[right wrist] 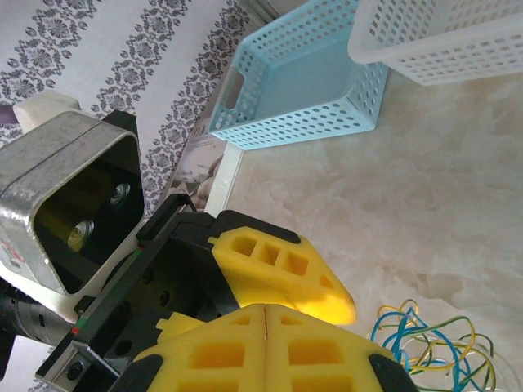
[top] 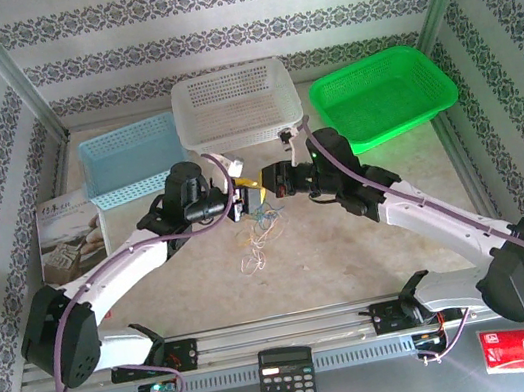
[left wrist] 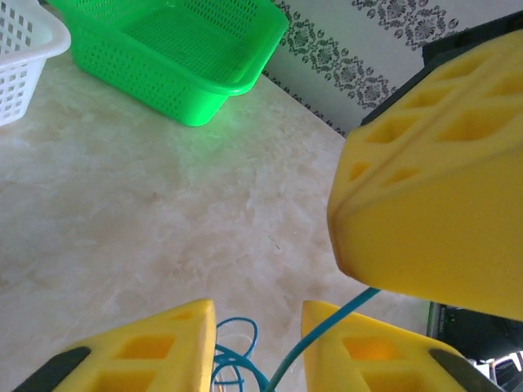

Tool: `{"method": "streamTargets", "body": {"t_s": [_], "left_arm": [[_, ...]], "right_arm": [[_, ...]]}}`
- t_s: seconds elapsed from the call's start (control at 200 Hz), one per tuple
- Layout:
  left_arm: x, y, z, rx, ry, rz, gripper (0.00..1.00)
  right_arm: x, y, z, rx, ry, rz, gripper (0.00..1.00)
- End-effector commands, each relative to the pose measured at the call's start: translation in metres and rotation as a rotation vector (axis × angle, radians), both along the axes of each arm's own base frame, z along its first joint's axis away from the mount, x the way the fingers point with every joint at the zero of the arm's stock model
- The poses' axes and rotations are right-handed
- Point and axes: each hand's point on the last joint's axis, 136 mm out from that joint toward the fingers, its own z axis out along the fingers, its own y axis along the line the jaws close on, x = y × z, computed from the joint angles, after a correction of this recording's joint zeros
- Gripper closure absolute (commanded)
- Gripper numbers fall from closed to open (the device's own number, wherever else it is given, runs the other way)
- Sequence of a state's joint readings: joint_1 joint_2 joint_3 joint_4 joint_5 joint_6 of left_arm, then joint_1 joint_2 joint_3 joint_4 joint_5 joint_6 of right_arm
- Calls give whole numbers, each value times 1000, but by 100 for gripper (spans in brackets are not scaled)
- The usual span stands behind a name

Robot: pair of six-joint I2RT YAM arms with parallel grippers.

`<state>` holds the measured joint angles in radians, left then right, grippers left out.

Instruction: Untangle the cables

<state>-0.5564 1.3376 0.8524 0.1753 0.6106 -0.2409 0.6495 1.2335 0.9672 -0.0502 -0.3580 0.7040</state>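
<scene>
Left wrist: left gripper (left wrist: 257, 335) stood parted around 1 teal strand of cables (left wrist: 327, 329). Right wrist: right gripper (right wrist: 265, 317) was closed. Marbled counter (right wrist: 425, 220), patterned wallpaper (top: 234, 36).

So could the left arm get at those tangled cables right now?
Probably yes: the left gripper sits right at the cables, a teal strand running between its parted fingers. Nothing blocks it, though the right gripper crowds close.

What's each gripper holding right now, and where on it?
Right gripper, shut, seems to pinch a teal cable at its fingertips; which part of the strand can't be told. Left gripper is open around the same strand, not gripping.
</scene>
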Motion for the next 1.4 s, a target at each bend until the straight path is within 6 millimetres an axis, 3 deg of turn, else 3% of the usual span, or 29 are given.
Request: {"method": "streamTargets", "body": {"t_s": [0.0, 0.16, 0.235, 0.385, 0.515, 0.635, 0.72, 0.894, 1.234, 1.329, 1.394], "left_arm": [[2, -11, 25, -65, -68, -35, 77], [3, -12, 22, -81, -55, -33, 100], [4, -11, 22, -88, -53, -20, 100], [8, -7, 20, -94, -38, 25, 100], [9, -6, 23, -115, -17, 46, 100], [8, -6, 28, -143, 0, 49, 100], [7, -7, 31, -156, 7, 49, 100], [7, -7, 25, -166, 31, 57, 100], [9, -9, 29, -217, 68, 69, 100], [8, -9, 32, -232, 80, 66, 100], [7, -8, 37, -252, 87, 70, 100]], "right_arm": [[4, 2, 16, 48, -34, 4, 100], [8, -2, 16, 71, -24, -19, 100], [10, -10, 16, 84, -23, -47, 76], [6, -33, 11, 75, -40, -117, 55], [-4, -56, -22, 24, -38, -197, 45], [-17, -61, -53, -37, -86, -167, 36], [-27, -54, -65, -72, -129, -112, 34], [-33, -32, -67, -95, -196, -59, 33], [-1, 6, -78, -109, -213, -52, 32], [11, 11, -90, -117, -213, -81, 40], [16, 11, -104, -132, -204, -97, 54]]}}
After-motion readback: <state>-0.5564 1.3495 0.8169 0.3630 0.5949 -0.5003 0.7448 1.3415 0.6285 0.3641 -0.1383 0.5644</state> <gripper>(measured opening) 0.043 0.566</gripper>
